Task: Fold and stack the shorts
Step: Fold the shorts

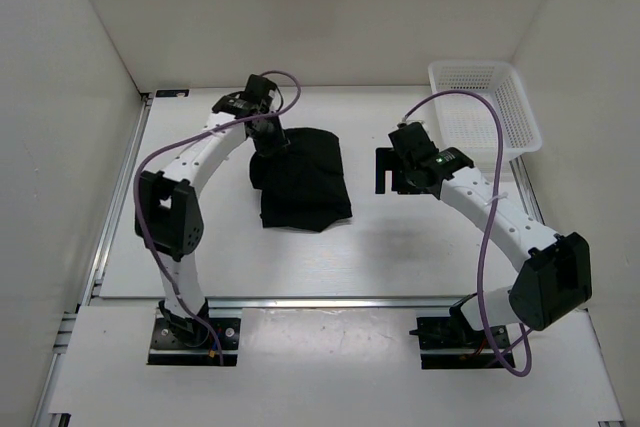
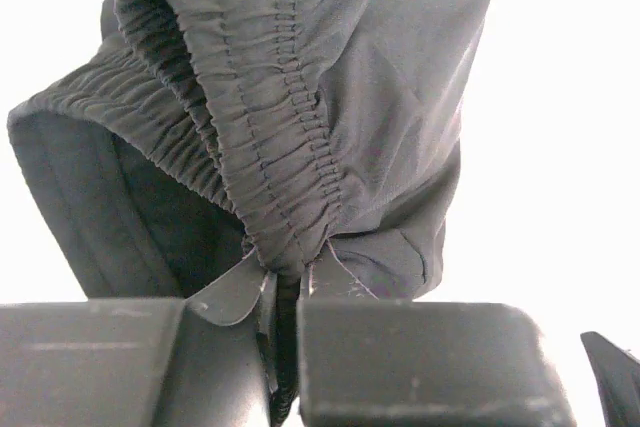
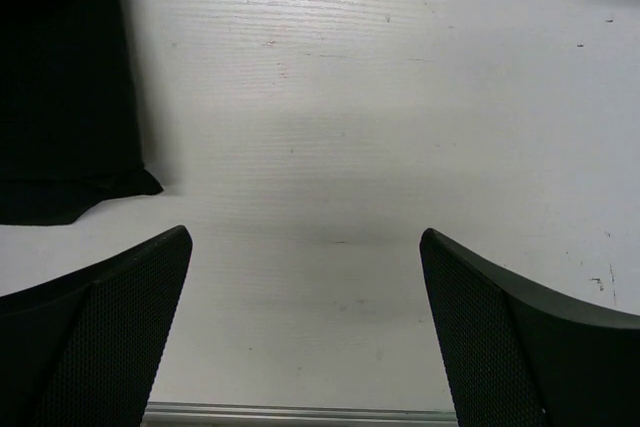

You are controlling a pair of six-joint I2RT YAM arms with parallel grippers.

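Observation:
The black shorts (image 1: 302, 182) lie folded in a bundle on the white table, left of centre. My left gripper (image 1: 270, 139) is at the bundle's far left corner, shut on the gathered elastic waistband (image 2: 290, 167), which is pinched between its fingers (image 2: 235, 292) and lifted a little. My right gripper (image 1: 388, 172) hovers over bare table to the right of the shorts, open and empty; its wrist view shows the shorts' edge (image 3: 60, 97) at upper left.
A white mesh basket (image 1: 485, 107) stands at the back right, empty as far as I can see. White walls enclose the table on three sides. A metal rail (image 3: 300, 413) runs along the table's front edge.

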